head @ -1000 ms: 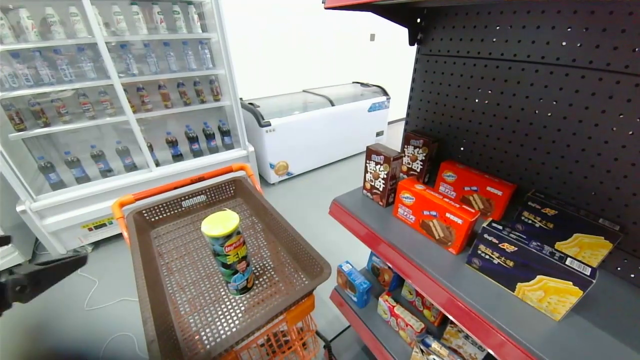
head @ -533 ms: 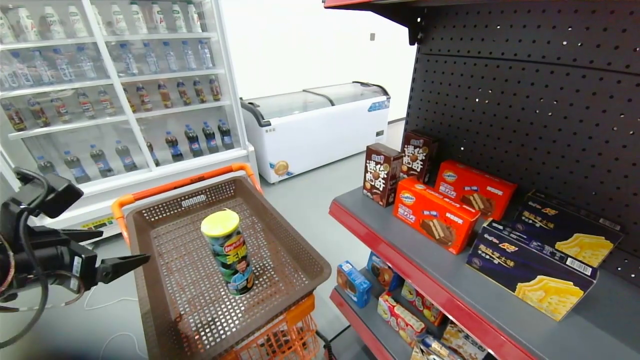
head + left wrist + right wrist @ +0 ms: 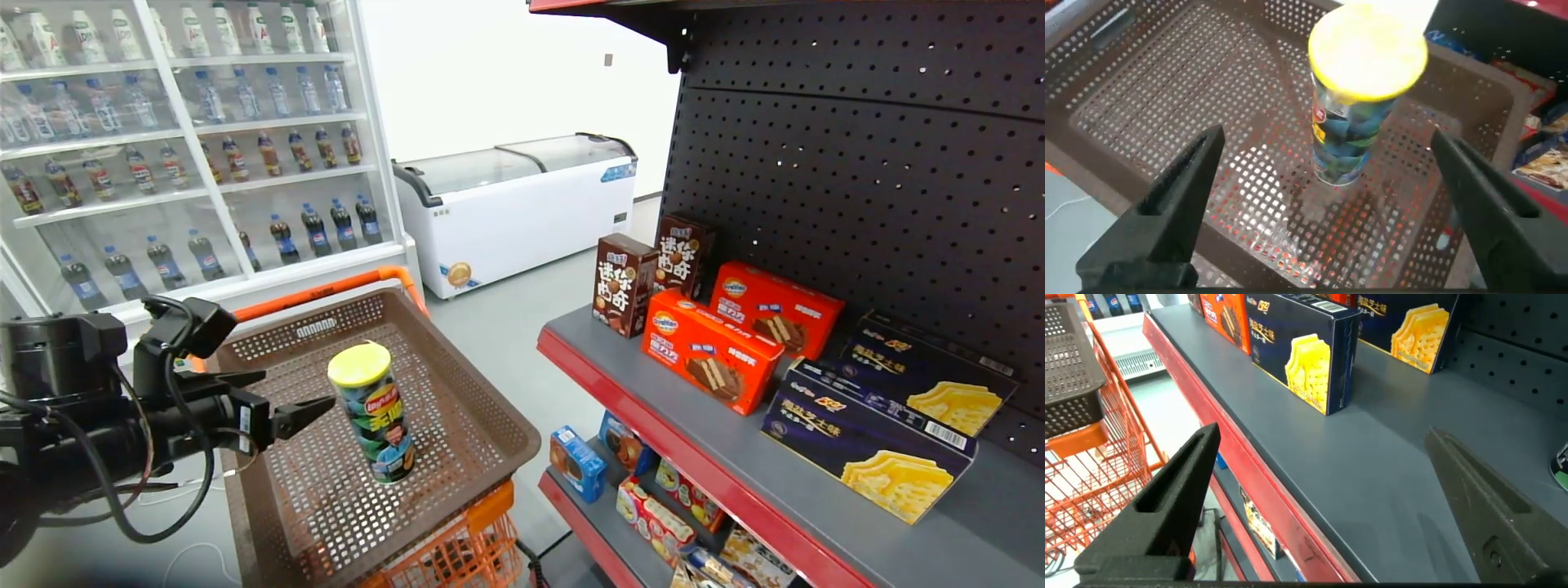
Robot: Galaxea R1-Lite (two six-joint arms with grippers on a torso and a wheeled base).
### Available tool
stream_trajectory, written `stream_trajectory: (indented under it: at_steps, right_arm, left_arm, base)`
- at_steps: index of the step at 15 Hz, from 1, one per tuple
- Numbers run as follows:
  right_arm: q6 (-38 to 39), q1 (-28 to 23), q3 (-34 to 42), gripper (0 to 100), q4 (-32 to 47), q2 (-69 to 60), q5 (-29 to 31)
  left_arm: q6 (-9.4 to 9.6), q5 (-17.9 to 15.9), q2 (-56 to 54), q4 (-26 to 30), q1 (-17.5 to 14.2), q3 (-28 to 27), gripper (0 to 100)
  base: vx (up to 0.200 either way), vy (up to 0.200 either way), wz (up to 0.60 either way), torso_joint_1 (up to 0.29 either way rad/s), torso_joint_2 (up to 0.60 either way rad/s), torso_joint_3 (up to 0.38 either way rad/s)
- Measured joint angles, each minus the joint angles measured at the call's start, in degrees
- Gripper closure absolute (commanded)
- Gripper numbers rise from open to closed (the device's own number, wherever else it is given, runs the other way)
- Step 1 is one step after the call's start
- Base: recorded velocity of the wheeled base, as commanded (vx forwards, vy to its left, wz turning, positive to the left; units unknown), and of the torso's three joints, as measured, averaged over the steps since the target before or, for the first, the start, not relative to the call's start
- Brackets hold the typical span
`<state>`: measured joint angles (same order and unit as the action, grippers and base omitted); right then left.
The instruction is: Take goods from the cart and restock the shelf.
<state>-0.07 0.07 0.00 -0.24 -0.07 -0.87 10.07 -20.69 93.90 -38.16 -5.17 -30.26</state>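
Chip can, tall tube w/ yellow plastic lid [image 3: 371,411], stands upright approx. mid-floor of the brown perforated plastic basket [image 3: 465,359], which sits atop the orange wire cart [image 3: 457,555]. It is free of both grippers.

Your left gripper [image 3: 298,390] hangs over the basket's left side, about level w/ the can's upper half. Its black fingers are spread wide apart and hold nothing. The nearer fingertip [image 3: 326,403] is just beside the can, not touching. In the left wrist view you see the can btwn the two fingers but farther in than the tips, so it's not enclosed.

Your right gripper [image 3: 1323,433] is also spread wide and empty. It hovers over a bare stretch of the grey shelf board w/ red front edge [image 3: 608,363], near the dark blue boxes w/ yellow biscuit pics [image 3: 865,441].

On that board, from the end nearest the cart: two brown upright boxes [image 3: 624,284], two orange flat boxes [image 3: 709,351], then the dark blue ones, each pair one behind the other. Black pegboard back panel [image 3: 857,180] rises behind them. The lower shelf [image 3: 600,514] carries assorted small snack packs.

Behind the cart: glass-door drinks cooler [image 3: 188,147] w/ rows of bottles, and a white chest freezer [image 3: 522,204] beside it.
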Motion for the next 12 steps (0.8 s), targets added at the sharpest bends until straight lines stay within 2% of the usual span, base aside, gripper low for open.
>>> stream_trajectory:
  at_steps: [2,6,12]
  right_arm:
    - [0.00,-0.05,0.00,0,0.00,0.00,0.00]
    - [0.00,0.02,0.00,0,0.00,0.00,0.00]
    - [0.00,0.00,0.00,0,0.00,0.00,0.00]
  left_arm:
    - [-0.60,1.32,3.19,-3.41,2.58,0.00,0]
    - [-0.93,1.50,9.53,-9.61,7.28,0.11,0]
    - [-0.26,1.54,16.46,-15.41,9.16,0.88,0]
  base:
    - [0.000,0.000,0.00,0.000,0.00,0.000]
    - [0.000,0.000,0.00,0.000,0.00,0.000]
    - [0.000,0.000,0.00,0.000,0.00,0.000]
